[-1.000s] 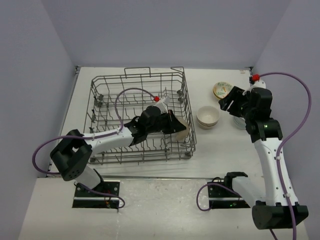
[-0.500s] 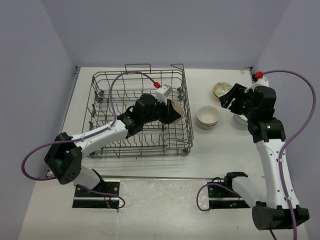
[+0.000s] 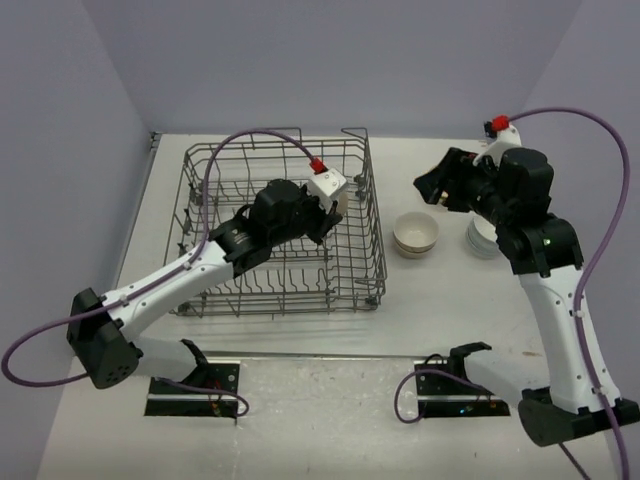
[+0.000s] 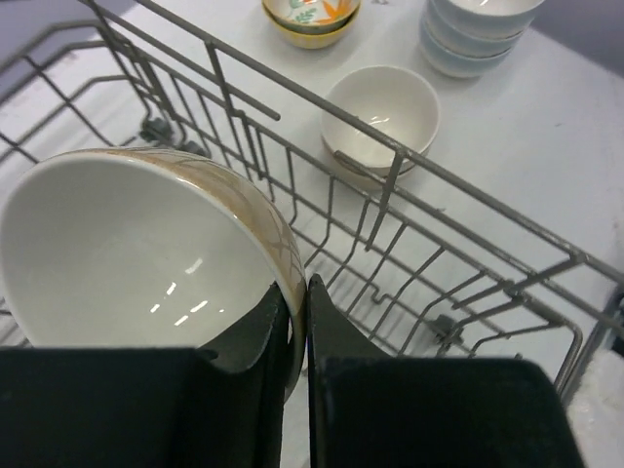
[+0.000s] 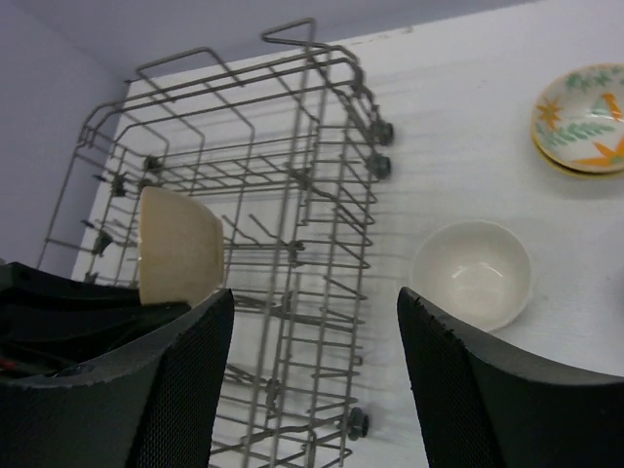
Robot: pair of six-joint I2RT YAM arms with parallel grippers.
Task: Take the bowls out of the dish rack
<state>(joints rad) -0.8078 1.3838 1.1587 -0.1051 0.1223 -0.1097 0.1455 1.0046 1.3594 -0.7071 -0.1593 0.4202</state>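
The grey wire dish rack (image 3: 275, 147) stands at the left middle of the table. My left gripper (image 3: 332, 212) is inside it near its right wall, shut on the rim of a beige bowl with a white inside (image 4: 127, 253), held tilted above the rack floor. That bowl also shows in the right wrist view (image 5: 175, 244). My right gripper (image 3: 430, 188) hangs open and empty above the table, right of the rack. Stacked beige bowls (image 3: 416, 232) sit below it. A stack of pale bowls (image 3: 480, 240) is partly behind the right arm. The yellow painted bowl (image 5: 582, 117) sits at the back right.
The rack's right wall (image 4: 429, 171) stands between the held bowl and the beige stack (image 4: 382, 115). Upright tines line the rack floor (image 5: 292, 283). The pale stack (image 4: 473, 34) and the yellow bowl (image 4: 310, 18) lie beyond. Purple walls close in the back and sides.
My left gripper has lifted the beige bowl up and toward the back of the rack. The rack shifted slightly. My right gripper has swung left, away from the pale stack.
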